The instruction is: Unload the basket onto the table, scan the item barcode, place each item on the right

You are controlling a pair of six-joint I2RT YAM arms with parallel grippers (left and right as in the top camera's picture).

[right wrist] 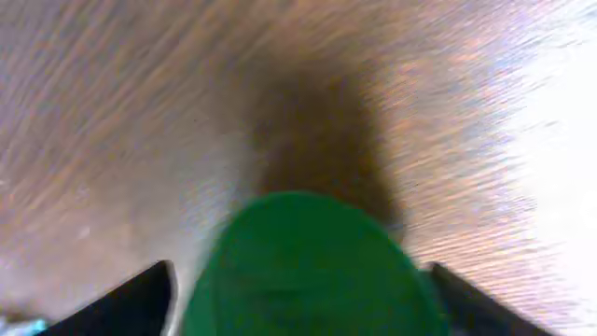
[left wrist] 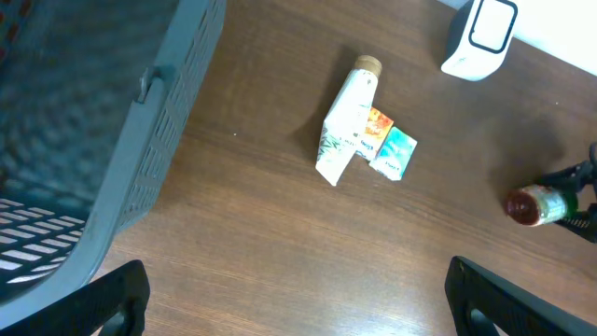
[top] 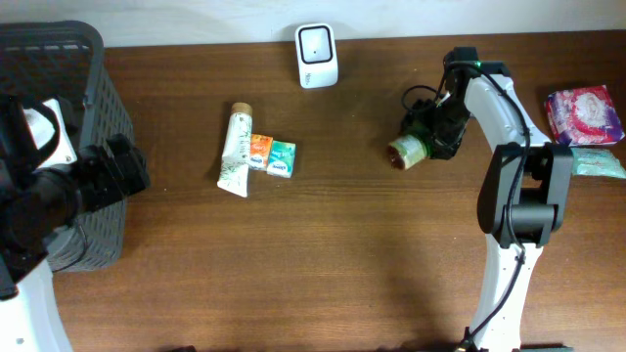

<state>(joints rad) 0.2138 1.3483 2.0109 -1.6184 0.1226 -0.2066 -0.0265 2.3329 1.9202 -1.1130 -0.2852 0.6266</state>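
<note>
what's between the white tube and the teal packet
A small orange packet, between the white plastic tube and the teal packet; overhead view shows it.

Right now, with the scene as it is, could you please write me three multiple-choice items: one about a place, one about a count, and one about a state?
1. Where on the table does the white scanner stand?
A) at the far edge, near the middle
B) at the near edge
C) at the left end

2. How many small packets lie beside the white tube?
A) one
B) two
C) four

3. How is the left tool?
A) open and empty
B) shut on the white tube
C) shut on the white scanner

Key:
1 A, since the overhead view shows it at the far edge by the wall.
2 B, since an orange packet and a teal packet lie side by side at the tube.
3 A, since its fingers stand wide apart with only table between them.
</note>
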